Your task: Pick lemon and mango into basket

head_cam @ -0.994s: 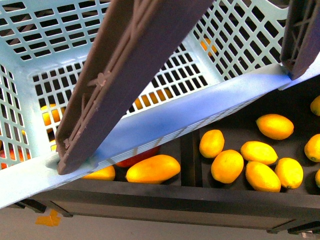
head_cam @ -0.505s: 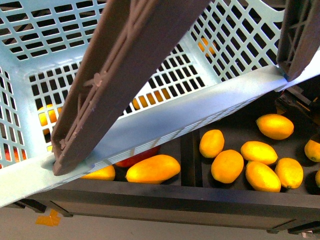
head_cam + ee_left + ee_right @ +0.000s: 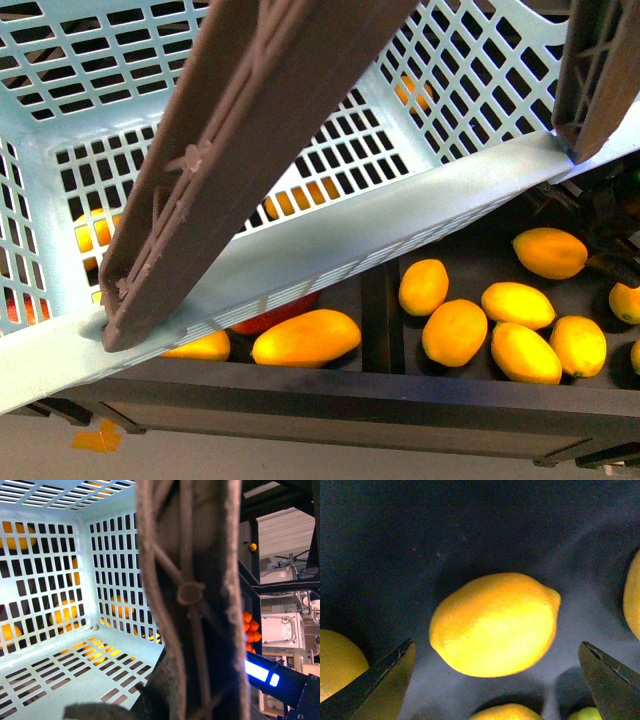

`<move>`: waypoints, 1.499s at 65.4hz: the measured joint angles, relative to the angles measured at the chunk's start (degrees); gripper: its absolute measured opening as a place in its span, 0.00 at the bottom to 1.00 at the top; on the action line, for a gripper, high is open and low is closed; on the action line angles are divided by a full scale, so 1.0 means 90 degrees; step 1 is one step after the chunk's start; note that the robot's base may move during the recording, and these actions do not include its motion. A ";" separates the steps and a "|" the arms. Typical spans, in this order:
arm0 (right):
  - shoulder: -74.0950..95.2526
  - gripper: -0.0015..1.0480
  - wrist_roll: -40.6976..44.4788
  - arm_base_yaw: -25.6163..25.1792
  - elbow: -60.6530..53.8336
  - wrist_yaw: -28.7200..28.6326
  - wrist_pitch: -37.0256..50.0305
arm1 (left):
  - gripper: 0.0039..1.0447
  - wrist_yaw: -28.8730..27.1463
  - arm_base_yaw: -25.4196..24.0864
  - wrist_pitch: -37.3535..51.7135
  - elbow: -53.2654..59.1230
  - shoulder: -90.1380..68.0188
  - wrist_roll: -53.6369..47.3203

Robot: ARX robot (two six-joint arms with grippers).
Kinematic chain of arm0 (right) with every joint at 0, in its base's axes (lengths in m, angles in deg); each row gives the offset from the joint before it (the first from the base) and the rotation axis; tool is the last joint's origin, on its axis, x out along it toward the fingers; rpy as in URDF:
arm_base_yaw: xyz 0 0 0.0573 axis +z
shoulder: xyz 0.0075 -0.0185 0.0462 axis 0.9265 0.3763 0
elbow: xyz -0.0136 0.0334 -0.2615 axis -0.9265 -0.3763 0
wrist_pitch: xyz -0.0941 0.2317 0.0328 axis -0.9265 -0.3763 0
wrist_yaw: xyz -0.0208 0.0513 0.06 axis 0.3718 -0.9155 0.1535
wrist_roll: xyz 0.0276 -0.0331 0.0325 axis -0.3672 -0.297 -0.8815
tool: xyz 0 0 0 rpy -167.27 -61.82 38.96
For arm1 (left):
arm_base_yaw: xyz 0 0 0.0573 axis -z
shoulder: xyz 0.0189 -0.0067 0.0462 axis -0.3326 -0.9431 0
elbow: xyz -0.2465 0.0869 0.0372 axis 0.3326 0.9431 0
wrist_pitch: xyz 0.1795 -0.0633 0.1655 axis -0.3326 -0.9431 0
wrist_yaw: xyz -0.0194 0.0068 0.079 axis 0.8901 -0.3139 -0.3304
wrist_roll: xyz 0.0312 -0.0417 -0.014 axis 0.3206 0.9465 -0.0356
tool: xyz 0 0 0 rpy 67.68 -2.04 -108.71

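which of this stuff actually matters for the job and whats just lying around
Job: basket; lemon below the open right gripper; mango.
Lying about: other lemons; red mango; orange tape on the floor.

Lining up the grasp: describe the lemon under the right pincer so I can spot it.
Below the mint-teal slotted plastic basket, the dark tray holds oval yellow-orange fruit on its right. The small smooth yellow-orange lemon lies farthest back, apart from the cluster, under the open right pincer.
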 joint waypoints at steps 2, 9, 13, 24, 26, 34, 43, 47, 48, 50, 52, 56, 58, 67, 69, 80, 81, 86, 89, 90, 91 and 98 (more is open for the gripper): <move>0.0041 0.92 -0.0012 0.0012 0.0046 0.0002 -0.0029 | 0.04 0.0000 0.0000 0.0000 0.0000 0.0000 0.0000; 0.0165 0.92 -0.0056 0.0034 0.0175 0.0007 -0.0092 | 0.04 0.0002 0.0000 0.0000 0.0000 0.0000 0.0000; 0.0236 0.92 -0.0104 0.0041 0.0260 0.0005 -0.0136 | 0.04 0.0002 0.0000 0.0000 0.0000 0.0000 0.0000; 0.0427 0.92 -0.0158 0.0056 0.0510 0.0007 -0.0260 | 0.04 0.0000 0.0000 0.0000 0.0002 0.0000 0.0000; 0.0452 0.92 -0.0172 0.0058 0.0551 0.0007 -0.0287 | 0.04 -0.0005 0.0000 0.0000 0.0000 0.0000 0.0000; 0.0559 0.92 -0.0189 0.0075 0.0746 0.0029 -0.0406 | 0.04 -0.0005 0.0000 0.0000 0.0000 0.0000 0.0000; 0.0641 0.92 -0.0204 0.0097 0.0908 0.0046 -0.0508 | 0.04 0.0000 0.0000 0.0000 0.0002 0.0000 0.0000; 0.0685 0.92 -0.0226 0.0117 0.0950 0.0046 -0.0537 | 0.04 0.0000 0.0000 0.0000 0.0000 0.0000 0.0000; 0.0692 0.92 -0.0231 0.0121 0.0954 0.0044 -0.0537 | 0.04 0.0000 0.0000 0.0000 0.0002 0.0000 0.0000; 0.0716 0.92 -0.0257 0.0131 0.0964 0.0046 -0.0544 | 0.04 -0.0002 0.0000 0.0000 0.0002 0.0000 0.0000; 0.0724 0.92 -0.0272 0.0136 0.0967 0.0041 -0.0551 | 0.04 -0.0002 0.0000 0.0000 0.0000 0.0000 0.0000; 0.0736 0.87 -0.0306 0.0153 0.0967 0.0041 -0.0568 | 0.04 0.0000 0.0000 0.0000 0.0000 0.0000 0.0000; 0.0748 0.83 -0.0316 0.0163 0.0967 0.0046 -0.0571 | 0.04 0.0000 0.0000 0.0000 0.0000 0.0000 0.0000; 0.0748 0.77 -0.0321 0.0163 0.0962 0.0039 -0.0571 | 0.04 0.0000 0.0000 0.0000 0.0002 0.0000 0.0002; 0.0748 0.76 -0.0325 0.0163 0.0947 0.0044 -0.0559 | 0.04 -0.0002 0.0000 0.0000 0.0002 0.0000 0.0000; 0.0675 0.76 -0.0335 0.0119 0.0731 0.0015 -0.0389 | 0.04 -0.0002 0.0000 0.0000 0.0000 0.0000 0.0002; 0.0658 0.76 -0.0335 0.0117 0.0702 0.0007 -0.0372 | 0.04 0.0000 0.0000 0.0000 0.0002 0.0000 0.0000; 0.0539 0.76 -0.0313 0.0085 0.0469 -0.0015 -0.0250 | 0.04 -0.0002 0.0000 0.0000 0.0002 0.0000 -0.0002; 0.0471 0.76 -0.0296 0.0063 0.0318 -0.0041 -0.0170 | 0.04 0.0000 0.0000 0.0000 0.0002 0.0000 0.0000; 0.0440 0.76 -0.0287 0.0053 0.0265 -0.0049 -0.0141 | 0.04 0.0000 0.0000 0.0000 0.0002 0.0000 0.0000; 0.0415 0.76 -0.0279 0.0044 0.0214 -0.0056 -0.0117 | 0.04 0.0000 0.0000 0.0000 0.0002 0.0000 0.0000; 0.0053 0.76 -0.0136 -0.0068 -0.0330 -0.0182 0.0177 | 0.04 -0.0002 0.0000 0.0000 0.0002 0.0000 -0.0002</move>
